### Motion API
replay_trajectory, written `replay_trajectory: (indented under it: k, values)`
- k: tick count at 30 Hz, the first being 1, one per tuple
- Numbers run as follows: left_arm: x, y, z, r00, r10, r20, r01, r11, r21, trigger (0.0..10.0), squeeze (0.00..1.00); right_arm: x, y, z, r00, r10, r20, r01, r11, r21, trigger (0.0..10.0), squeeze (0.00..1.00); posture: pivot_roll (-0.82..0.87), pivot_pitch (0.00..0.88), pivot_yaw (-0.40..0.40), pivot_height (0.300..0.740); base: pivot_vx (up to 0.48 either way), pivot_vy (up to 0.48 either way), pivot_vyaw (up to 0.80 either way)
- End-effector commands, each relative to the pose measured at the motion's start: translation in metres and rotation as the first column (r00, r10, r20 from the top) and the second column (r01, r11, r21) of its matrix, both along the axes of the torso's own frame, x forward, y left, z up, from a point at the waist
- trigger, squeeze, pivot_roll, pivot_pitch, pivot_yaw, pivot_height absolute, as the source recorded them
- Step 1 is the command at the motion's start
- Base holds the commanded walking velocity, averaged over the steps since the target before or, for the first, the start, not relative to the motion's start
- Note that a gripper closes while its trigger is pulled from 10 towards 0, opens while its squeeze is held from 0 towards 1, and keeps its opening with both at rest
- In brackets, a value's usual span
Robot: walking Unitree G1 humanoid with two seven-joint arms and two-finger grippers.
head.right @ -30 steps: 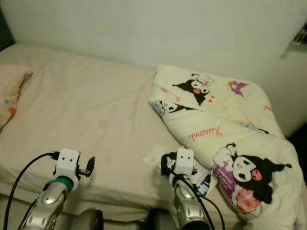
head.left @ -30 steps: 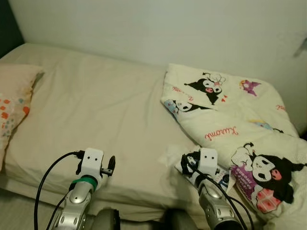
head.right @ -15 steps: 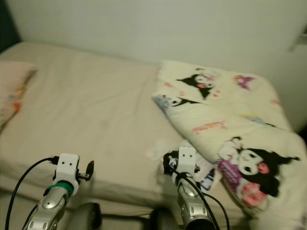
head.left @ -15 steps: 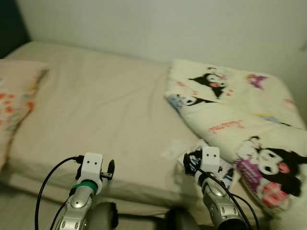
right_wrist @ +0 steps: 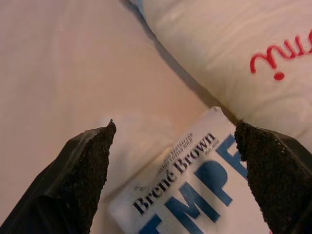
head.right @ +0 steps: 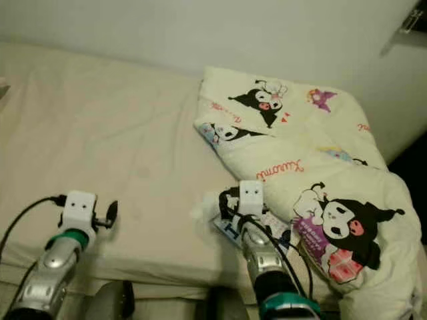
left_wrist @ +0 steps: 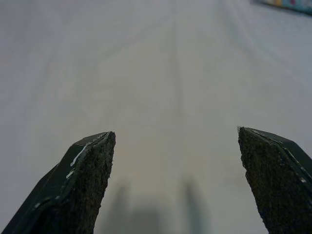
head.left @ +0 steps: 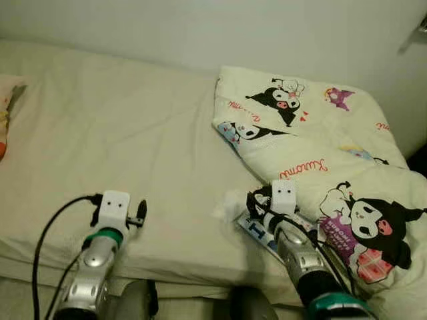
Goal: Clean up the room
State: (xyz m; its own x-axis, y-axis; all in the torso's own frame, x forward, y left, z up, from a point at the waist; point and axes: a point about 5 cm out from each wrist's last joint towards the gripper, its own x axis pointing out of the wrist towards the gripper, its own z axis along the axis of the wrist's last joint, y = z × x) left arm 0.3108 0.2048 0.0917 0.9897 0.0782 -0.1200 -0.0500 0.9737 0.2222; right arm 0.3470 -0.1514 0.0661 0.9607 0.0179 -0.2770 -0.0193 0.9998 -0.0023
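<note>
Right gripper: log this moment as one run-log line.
right gripper open, over book | book flat on bed beside comforter | left gripper open, over bare sheet

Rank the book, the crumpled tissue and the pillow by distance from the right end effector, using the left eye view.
1. Book: directly under the right end effector.
2. Crumpled tissue: just to its left on the sheet.
3. Pillow: far left edge of the bed.

A bedroom in a home is shown. A bed (head.left: 133, 133) with a plain cream sheet is set against a pale wall (head.left: 220, 30). A cartoon-printed duvet (head.left: 333, 160) is heaped on it, with a paperback book (right_wrist: 195, 195) beside it.
</note>
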Motion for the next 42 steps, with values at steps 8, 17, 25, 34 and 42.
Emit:
replay_trajectory:
  k: [8,17,25,34,42]
  values:
    - [0.019,0.005,0.047,0.996,-0.08,0.048,0.077,0.995,0.058,10.0,0.0,0.001,-0.012,-0.009,0.996,-0.012,-0.093,0.009,1.0,-0.029,10.0,1.0,0.18,0.132,-0.082,0.617,0.0,0.0,0.0]
    - [0.018,0.012,0.087,0.988,-0.135,0.071,0.126,0.984,0.128,10.0,0.0,0.006,0.004,-0.006,0.993,0.036,-0.112,-0.027,0.996,0.082,10.0,1.0,0.28,0.261,-0.103,0.617,0.0,0.0,0.0]
    - [0.0,0.03,0.102,0.991,-0.117,0.069,0.104,0.981,0.165,10.0,0.0,0.01,0.031,-0.001,0.991,0.096,-0.098,-0.086,0.991,0.107,10.0,1.0,0.37,0.295,-0.11,0.617,0.0,0.0,0.0]
    - [-0.016,0.024,0.105,0.982,-0.181,0.046,0.171,0.97,0.172,10.0,0.0,0.009,0.045,0.001,0.991,0.117,-0.061,-0.117,0.993,0.013,10.0,1.0,0.43,0.308,-0.074,0.617,0.0,0.0,0.0]
    - [-0.029,0.027,0.112,0.983,-0.182,0.024,0.175,0.969,0.172,10.0,0.0,0.014,0.024,0.007,1.0,0.0,-0.014,-0.002,0.99,-0.142,10.0,1.0,0.46,0.317,-0.051,0.617,0.0,0.0,0.0]
